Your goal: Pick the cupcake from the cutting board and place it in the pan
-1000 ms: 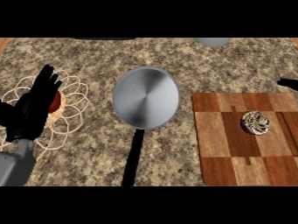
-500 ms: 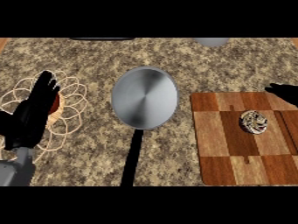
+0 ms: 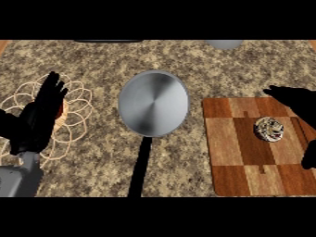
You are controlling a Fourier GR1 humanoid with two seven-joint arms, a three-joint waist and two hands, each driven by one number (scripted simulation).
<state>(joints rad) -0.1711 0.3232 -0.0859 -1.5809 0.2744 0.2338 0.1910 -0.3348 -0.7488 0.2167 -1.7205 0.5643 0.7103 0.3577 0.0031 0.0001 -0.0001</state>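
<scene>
The cupcake (image 3: 269,128) sits on the wooden cutting board (image 3: 246,178), near its middle, seen from above as a small round swirl of light and dark. Nothing touches it. The right hand (image 3: 311,113) hangs over the board's right edge, just beside the cupcake, its fingers spread wide with the thumb low near the board's lower right; it holds nothing.

The main risk, as I judge it, lies in the closing move. The cupcake is small and soft-topped, and the hand comes at it from the side. If the fingers curl before they straddle it, they may nudge it leftward across the board or tip it over rather than enclose it. A grasp too high would squash the topping.

The pan (image 3: 153,102) lies well to the left of the board, its dark handle (image 3: 140,166) pointing toward the robot. The carry must cross open granite counter (image 3: 187,60), so a poor hold could let the cupcake slip short of the pan.

The left hand (image 3: 41,115) rests open, fingers up, over a wire basket (image 3: 78,99) at the left.
</scene>
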